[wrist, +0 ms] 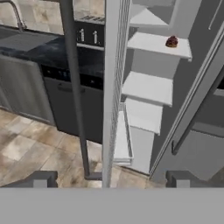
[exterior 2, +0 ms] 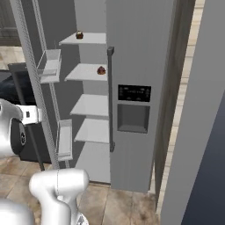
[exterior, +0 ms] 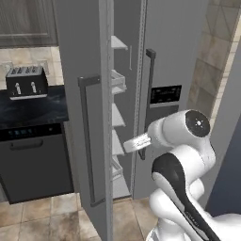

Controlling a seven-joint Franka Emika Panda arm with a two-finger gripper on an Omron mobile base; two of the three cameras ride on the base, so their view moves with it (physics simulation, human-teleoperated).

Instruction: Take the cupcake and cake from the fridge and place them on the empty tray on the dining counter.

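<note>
The fingers (wrist: 109, 179) stand wide apart and hold nothing; in the hand view the two dark tips rise at the bottom, one on each side of the thin edge of the open left door (wrist: 111, 87) of the fridge (exterior 2: 140, 88). That door hangs swung outward, its dark bar handle (wrist: 75, 87) running down its outer face, and shallow white door bins (exterior 2: 49, 66) sit on its inner side. The right door of the fridge is shut, with a dark display panel (exterior 2: 134, 93) and a recessed dispenser below it.

Inside, white shelves (exterior 2: 92, 105) step down the compartment. The cupcake (exterior 2: 79, 34) sits on the top shelf seen in the right base view, near its front edge. The cake (exterior 2: 101, 70) rests on the next shelf down, toward the right end, close to the edge of the shut door; in the hand view it shows as a small dark reddish lump on a white shelf. The two are on separate shelves, well apart from the fingers.

To the left of the fridge, a black bench (exterior: 33, 110) carries a black toaster (exterior: 27, 82) with a silver top, with a dark appliance front (exterior: 35, 162) below. The floor (exterior: 42, 216) is tan tile
</note>
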